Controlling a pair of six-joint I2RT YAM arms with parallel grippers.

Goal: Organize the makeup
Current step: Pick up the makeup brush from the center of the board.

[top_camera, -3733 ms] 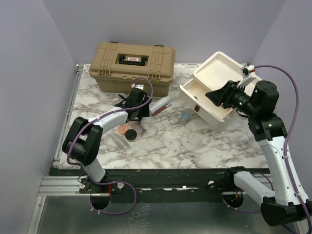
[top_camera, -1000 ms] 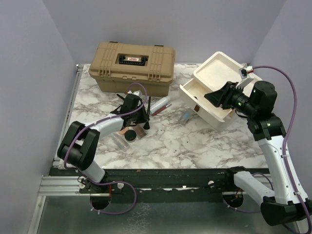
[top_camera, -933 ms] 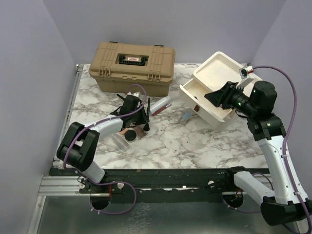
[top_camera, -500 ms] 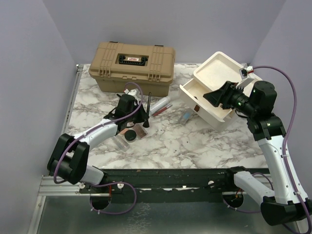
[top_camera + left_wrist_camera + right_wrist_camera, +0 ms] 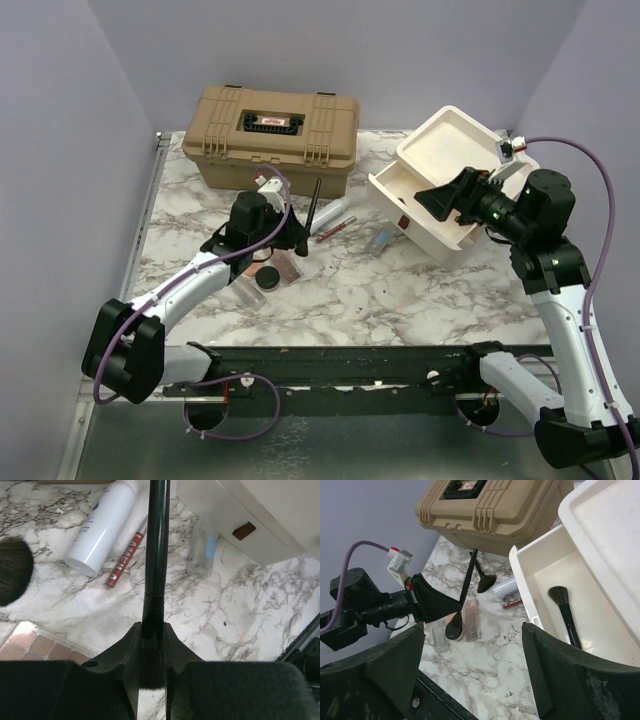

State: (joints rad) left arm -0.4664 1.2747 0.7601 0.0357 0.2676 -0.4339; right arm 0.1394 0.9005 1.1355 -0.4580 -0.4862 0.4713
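Clearly the left gripper (image 5: 151,640) is pinching a thin black brush (image 5: 156,545) at its bristle end. The dark hairs sit squeezed between the two fingers (image 5: 129,652), and the handle runs straight out from them. From above, that brush stands nearly upright over the marble table (image 5: 400,300), just in front of the tan case (image 5: 270,130) and to the left of the white drawer box (image 5: 455,140).

More makeup lies on the table around it. A pale tube (image 5: 105,527) lies at a slant, with a red pencil (image 5: 125,560) just beside it and roughly parallel. A clear vial (image 5: 202,555) with a light-blue patch rests near the front of the box. Close to the left gripper are an eyeshadow palette (image 5: 287,270) and a round compact (image 5: 267,280) against its edge, and a clear tube (image 5: 243,290) sits a little further left. A second brush (image 5: 485,582), with a flared black head, lies flat between the case and the pale tube.

The right gripper (image 5: 432,199) hangs over the box with its fingers spread wide and nothing between them. The drawer (image 5: 520,575) is pulled out, and a drawer brush (image 5: 565,612) lies inside it with its bristles toward the far end
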